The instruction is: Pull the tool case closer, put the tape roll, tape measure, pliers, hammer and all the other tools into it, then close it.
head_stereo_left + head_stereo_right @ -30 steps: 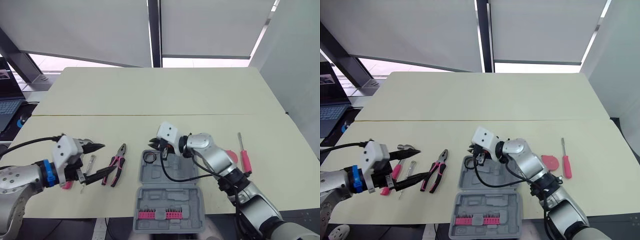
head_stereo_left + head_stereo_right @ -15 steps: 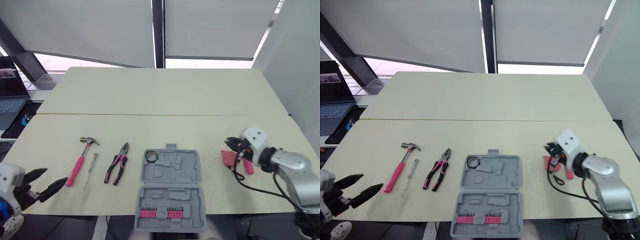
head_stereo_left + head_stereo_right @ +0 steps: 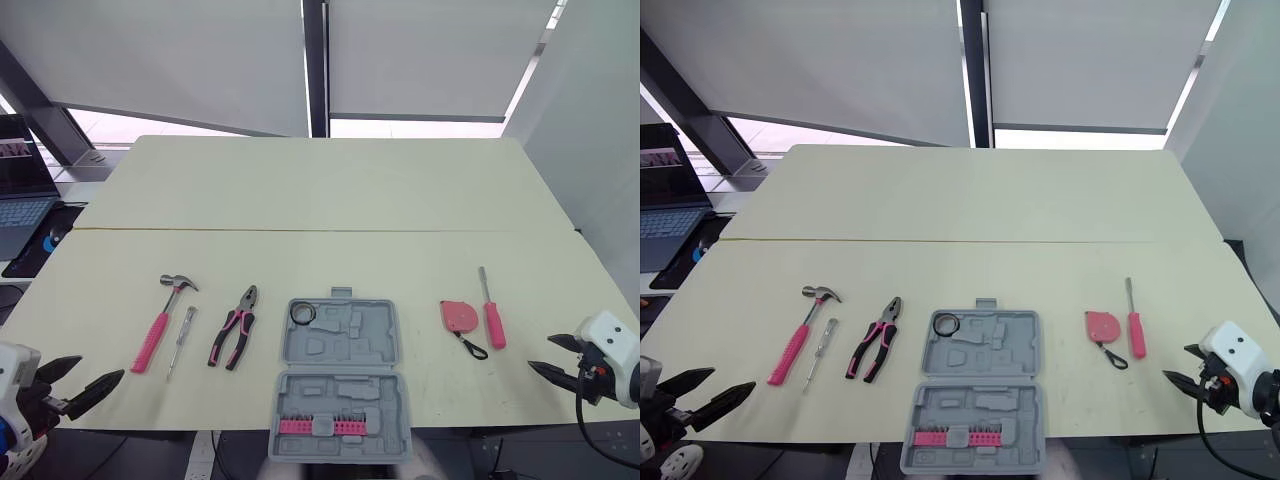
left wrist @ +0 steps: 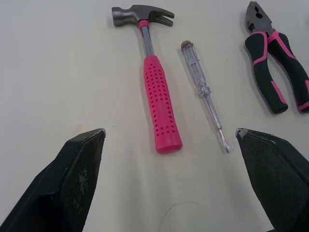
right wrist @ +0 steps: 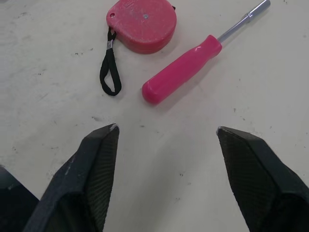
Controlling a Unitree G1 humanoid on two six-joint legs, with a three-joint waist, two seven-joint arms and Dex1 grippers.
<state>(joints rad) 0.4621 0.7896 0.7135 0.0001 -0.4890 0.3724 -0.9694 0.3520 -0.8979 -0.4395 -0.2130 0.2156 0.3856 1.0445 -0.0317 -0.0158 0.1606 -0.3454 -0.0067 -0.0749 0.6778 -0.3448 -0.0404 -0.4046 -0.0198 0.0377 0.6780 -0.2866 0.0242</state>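
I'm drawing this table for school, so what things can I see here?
Grey plastic tool case: one, open, table's near middle.
Black tape roll: one, inside the case.
Pink bit strip: one, case's near half.
Pink-handled hammer: one, furthest left.
Clear-handled screwdriver: one, between hammer and pliers.
Pink-and-black pliers: one, left of the case.
Pink round tape measure: one, right of the case.
Pink-handled screwdriver: one, right of the tape measure.
Cream table: one, under everything.
Left gripper: one, black, open, near left edge.
Right gripper: one, black, open, near right edge.

Grey tool case, pink-handled hammer, red tape measure
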